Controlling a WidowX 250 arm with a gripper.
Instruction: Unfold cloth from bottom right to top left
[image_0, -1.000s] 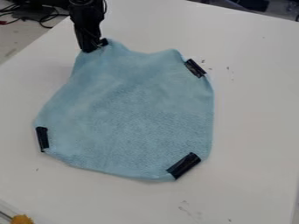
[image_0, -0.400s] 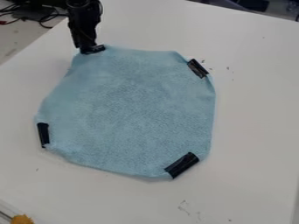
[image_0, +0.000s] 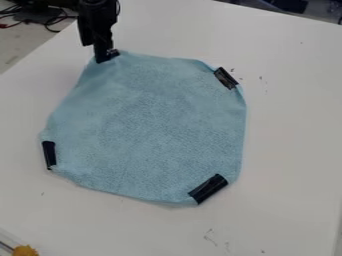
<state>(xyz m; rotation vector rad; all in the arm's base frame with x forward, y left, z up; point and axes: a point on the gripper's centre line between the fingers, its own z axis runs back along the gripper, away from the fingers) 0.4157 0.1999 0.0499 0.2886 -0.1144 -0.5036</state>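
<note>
Flattened out the earlier dip along the 12 o'clock edge of the cloth (image_0: 157, 125), now spread wide on the table (image_0: 290, 150). Ended with the gripper (image_0: 105, 56) at the 11 o'clock corner; could not tell clamped from released. Looked nearly unfolded.

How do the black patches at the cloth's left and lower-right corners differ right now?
The left patch looks narrower than the lower-right patch. The left patch runs nearly straight up the view, while the lower-right patch slants up toward the right. Both are black, straight-sided strips at corners of the blue cloth.
</note>
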